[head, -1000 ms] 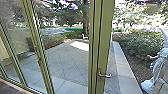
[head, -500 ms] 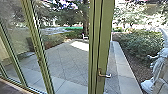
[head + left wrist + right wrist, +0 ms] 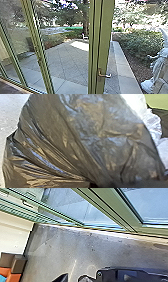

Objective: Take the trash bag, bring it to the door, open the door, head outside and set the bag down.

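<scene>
Item: trash bag [image 3: 75, 139], dark, creased, close at my left wrist, its folds drawn together. Item: door [image 3: 106, 37], green-framed, apparently shut, with a lever handle [image 3: 105, 75]. Item: patio [image 3: 67, 60], paved, beyond the glass. Grippers, left and right: whether clenched or released, I cannot tell. Step, as I judge it: carrying nearly complete, opening in hand. Required of the next move: handle worked, door pushed with my right arm, bag kept clear of the frame.
</scene>
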Controlling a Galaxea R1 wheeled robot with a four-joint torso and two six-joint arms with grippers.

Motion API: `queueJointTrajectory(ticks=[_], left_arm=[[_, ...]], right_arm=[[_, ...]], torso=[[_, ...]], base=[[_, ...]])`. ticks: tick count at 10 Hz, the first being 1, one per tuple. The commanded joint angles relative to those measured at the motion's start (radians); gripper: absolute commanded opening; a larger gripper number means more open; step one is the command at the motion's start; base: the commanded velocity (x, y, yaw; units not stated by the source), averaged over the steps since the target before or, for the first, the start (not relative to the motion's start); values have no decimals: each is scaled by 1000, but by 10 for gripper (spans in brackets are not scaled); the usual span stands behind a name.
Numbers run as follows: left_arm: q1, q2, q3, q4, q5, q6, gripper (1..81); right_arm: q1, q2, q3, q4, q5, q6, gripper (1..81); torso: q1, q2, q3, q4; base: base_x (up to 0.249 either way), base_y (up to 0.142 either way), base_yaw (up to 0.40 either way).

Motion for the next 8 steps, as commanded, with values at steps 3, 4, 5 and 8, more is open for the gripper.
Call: queueJointTrajectory(ticks=[3,4,5,8], left_arm=[[-41,5,6,-14,71,-1,10],[-43,6,6,-22,71,-1,10],[-43,6,6,-22,71,-1,10],[-43,9,5,-25,71,-1,10]], right_arm=[[231,14,-19,15,-102,123,811],[254,26,-32,20,-118,127,811],[274,38,-41,18,-127,146,811],[339,80,-75,21,-164,192,811]], torso=[[0,0,0,0],[0,0,0,0],[0,0,0,0],[0,0,0,0]], base=[[0,0,0],[0,0,0],[0,0,0],[0,0,0]])
